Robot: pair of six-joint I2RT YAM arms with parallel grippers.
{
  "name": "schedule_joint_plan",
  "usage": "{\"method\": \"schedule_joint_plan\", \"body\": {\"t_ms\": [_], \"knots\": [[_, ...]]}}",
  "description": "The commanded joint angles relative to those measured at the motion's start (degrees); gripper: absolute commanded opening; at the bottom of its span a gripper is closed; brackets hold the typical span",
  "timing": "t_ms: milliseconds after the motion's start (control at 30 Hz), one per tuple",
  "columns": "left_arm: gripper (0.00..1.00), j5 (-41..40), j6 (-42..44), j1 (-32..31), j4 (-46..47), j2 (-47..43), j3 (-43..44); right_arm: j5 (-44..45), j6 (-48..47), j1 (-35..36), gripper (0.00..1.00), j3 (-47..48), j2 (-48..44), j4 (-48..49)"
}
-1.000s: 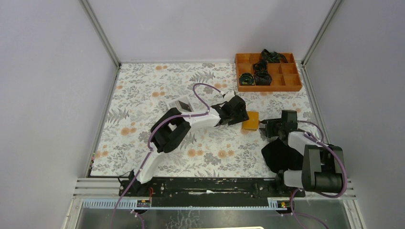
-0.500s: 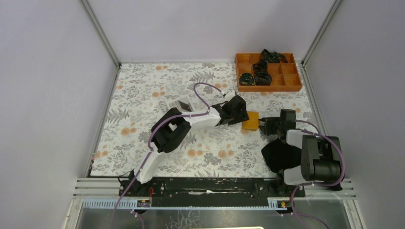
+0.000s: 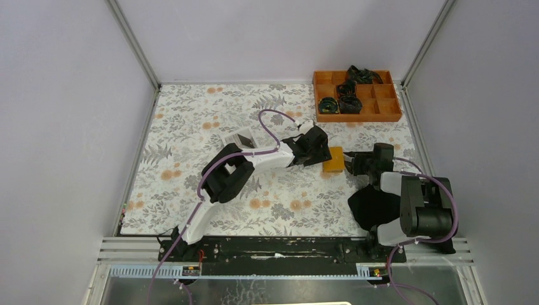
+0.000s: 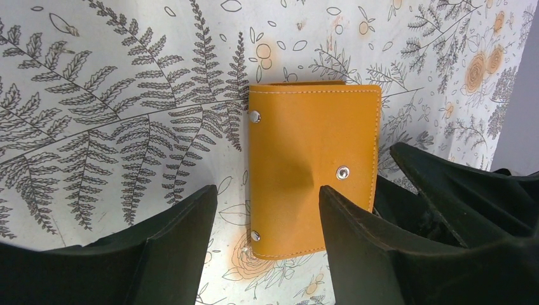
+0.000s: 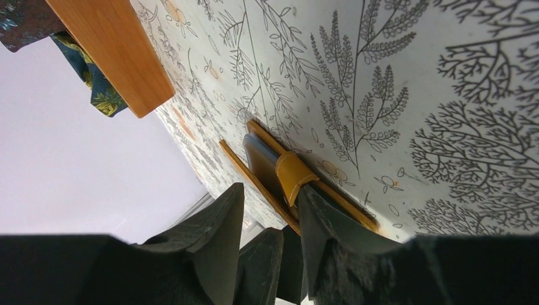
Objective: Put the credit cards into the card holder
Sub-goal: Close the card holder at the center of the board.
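Note:
The card holder is a small orange-tan wallet with metal snaps, lying flat on the floral cloth between my two grippers. In the left wrist view the card holder lies closed, and my left gripper stands open over its near corner, with one finger overlapping its face. Seen edge-on in the right wrist view, the card holder gapes slightly. A pale grey-blue credit card sits between its covers. My right gripper is open at that edge, one finger against the orange strap.
A large orange compartment tray holding dark bundles stands at the back right. A white box sits just behind the left arm. A black cloth lies under the right arm. Frame walls border the mat.
My right gripper has crept a little further back along the card holder's right edge. The left gripper and the holder have barely moved.

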Motion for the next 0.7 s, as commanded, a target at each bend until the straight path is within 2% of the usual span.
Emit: {"method": "schedule_joint_plan", "body": {"t_ms": [0,333,433,533,667], "knots": [[0.7,1.46,2.38,-0.05,-20.77,9.82,-5.47,-1.3,1.84,-0.23,0.44,-0.12,1.71,4.72],[0.69,1.31,3.08,-0.04,-21.61,10.17,-5.76,-1.75,7.77,-0.14,0.43,-2.14,7.86,18.18],[0.7,0.96,3.47,-0.08,-21.89,10.11,-6.26,-1.66,9.06,-0.14,0.36,-1.44,8.57,19.7],[0.7,0.66,3.75,-0.04,-22.02,9.92,-6.86,-1.33,10.19,-0.14,0.22,-0.85,8.46,19.64],[0.7,0.99,3.76,0.05,-22.02,10.17,-7.03,-1.84,11.95,-0.14,0.14,-0.18,9.5,20.24]]}}
